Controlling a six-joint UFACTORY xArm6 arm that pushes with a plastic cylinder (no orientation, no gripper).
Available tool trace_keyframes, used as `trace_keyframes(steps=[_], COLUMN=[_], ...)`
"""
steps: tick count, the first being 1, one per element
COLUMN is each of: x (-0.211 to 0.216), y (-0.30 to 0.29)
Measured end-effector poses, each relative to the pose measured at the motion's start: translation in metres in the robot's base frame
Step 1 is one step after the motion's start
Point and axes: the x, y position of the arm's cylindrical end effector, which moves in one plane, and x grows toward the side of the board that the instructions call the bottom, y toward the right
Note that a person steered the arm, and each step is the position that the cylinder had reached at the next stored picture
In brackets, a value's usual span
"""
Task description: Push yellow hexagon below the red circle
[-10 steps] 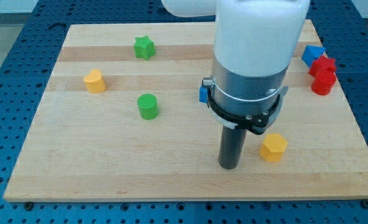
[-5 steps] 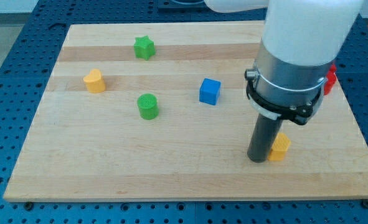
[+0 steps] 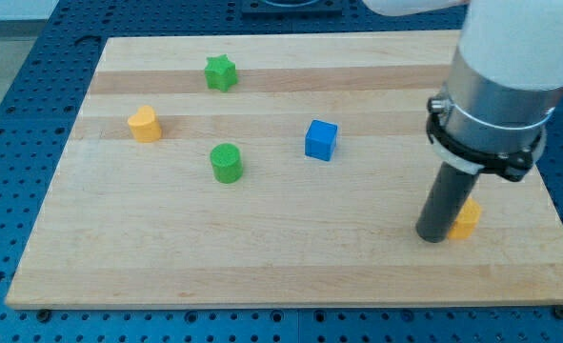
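Observation:
The yellow hexagon [image 3: 468, 219] lies near the board's lower right, partly hidden behind my rod. My tip [image 3: 432, 236] rests on the board against the hexagon's left side. The arm's wide white and grey body covers the board's upper right, so the red circle and the other blocks there do not show.
A blue cube [image 3: 321, 140] sits at the board's middle. A green cylinder [image 3: 227, 163] is left of it. A green star [image 3: 221, 72] is at the upper left and a yellow heart-shaped block [image 3: 145, 124] at the far left. The wooden board [image 3: 167, 257] lies on a blue perforated table.
My rod moved to the view's right, reached the yellow hexagon's left side and pushed it rightward. The arm's body uncovered the blue cube and now hides the red and blue blocks at the right.

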Motion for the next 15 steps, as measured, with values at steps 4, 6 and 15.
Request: trace_keyframes(steps=[4, 6, 15], x=[0.0, 0.014, -0.023], y=[0.025, 0.046, 0.073])
